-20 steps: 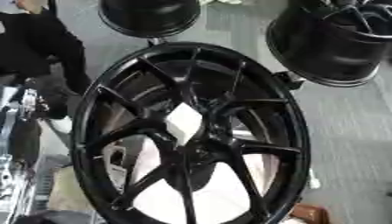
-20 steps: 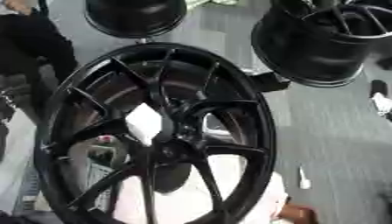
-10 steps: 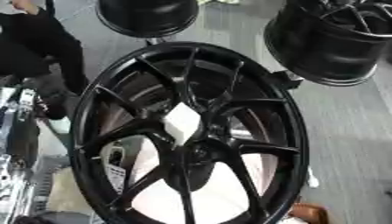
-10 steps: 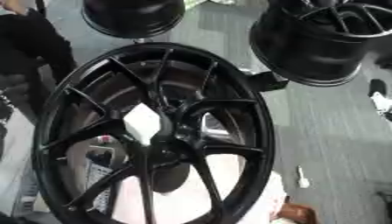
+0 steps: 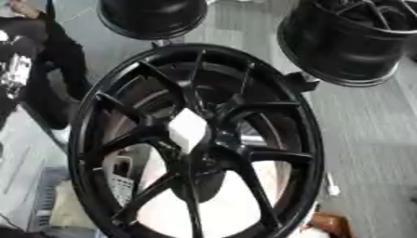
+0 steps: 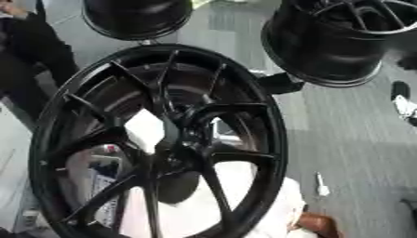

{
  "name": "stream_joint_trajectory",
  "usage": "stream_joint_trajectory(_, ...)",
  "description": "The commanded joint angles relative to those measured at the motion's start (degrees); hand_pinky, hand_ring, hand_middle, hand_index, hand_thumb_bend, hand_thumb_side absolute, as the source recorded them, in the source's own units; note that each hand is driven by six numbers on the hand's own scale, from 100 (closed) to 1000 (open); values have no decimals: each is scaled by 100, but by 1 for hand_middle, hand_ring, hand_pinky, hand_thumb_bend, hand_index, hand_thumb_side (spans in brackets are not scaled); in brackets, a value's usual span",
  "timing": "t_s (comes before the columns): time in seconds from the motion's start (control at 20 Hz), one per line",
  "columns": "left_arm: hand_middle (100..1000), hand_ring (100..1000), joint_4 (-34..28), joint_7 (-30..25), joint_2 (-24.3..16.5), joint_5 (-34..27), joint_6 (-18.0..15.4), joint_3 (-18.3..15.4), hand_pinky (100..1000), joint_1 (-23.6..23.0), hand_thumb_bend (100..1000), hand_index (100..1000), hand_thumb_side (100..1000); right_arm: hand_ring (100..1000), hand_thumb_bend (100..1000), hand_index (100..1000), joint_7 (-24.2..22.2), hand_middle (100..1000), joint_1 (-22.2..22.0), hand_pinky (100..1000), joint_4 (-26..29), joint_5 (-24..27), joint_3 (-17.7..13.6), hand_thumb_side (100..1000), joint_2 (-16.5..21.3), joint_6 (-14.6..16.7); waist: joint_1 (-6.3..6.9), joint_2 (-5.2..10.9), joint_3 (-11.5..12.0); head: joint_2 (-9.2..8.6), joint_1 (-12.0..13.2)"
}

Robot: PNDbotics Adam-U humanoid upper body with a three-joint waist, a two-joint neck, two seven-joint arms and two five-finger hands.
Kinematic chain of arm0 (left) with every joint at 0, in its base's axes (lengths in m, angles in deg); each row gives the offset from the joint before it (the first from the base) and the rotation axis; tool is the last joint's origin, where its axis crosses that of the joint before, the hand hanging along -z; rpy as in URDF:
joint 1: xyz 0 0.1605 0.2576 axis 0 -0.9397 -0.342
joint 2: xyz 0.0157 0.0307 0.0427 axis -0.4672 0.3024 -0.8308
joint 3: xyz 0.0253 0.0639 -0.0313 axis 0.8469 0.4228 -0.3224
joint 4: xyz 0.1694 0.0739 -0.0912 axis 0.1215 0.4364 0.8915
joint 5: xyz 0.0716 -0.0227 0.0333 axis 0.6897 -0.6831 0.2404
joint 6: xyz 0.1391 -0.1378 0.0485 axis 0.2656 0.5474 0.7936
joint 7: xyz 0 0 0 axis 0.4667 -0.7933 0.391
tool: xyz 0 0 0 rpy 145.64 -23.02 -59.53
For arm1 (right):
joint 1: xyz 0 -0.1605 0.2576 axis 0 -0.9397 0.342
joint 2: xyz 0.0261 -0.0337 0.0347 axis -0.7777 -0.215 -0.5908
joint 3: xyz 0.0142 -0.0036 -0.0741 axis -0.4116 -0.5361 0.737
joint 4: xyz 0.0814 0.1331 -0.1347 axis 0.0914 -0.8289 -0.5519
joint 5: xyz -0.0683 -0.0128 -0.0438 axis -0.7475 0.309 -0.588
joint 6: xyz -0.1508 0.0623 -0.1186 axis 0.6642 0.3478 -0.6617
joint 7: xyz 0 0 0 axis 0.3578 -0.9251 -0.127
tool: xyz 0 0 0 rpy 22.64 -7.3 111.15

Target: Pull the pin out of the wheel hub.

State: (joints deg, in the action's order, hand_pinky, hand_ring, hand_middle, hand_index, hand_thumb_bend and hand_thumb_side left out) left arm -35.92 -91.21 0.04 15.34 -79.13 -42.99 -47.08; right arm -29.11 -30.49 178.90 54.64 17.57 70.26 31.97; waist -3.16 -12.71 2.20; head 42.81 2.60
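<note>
Left edge, left eye view: a narrow slice of what looks like the left arm (image 5: pixel 11 69), black casing broken by pale silvery patches with bright glints. Outline lumpy and irregular, cut off by the frame edge. Too blurred to make out screws, cables or markings; right eye view adds nothing.

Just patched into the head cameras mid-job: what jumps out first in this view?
A large glossy black multi-spoke wheel fills the middle of the view, lying roughly flat. A pale, whitish angular patch shows at its hub. Two more black wheel rims sit behind it on the grey floor, one at top centre and one at top right. Part of the robot's left arm is in view at the left edge.
</note>
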Motion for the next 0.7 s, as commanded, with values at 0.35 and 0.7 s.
stream_joint_trajectory(0.35, 768, 813, -125, -1097, -2017, 642, -398, 881, 849, 788, 100, 809, 548, 755, 100, 752, -24, 660, 44, 885, 91, -43, -15, 241, 287, 12, 91, 74, -70, 18, 28)
stream_joint_trajectory(0.7, 726, 796, -125, -1942, -2778, 1094, -531, 1607, 836, 1358, 128, 813, 535, 754, 100, 752, -81, 660, 110, 885, 69, -29, 66, 242, 332, 52, 151, 83, -125, 20, 79)
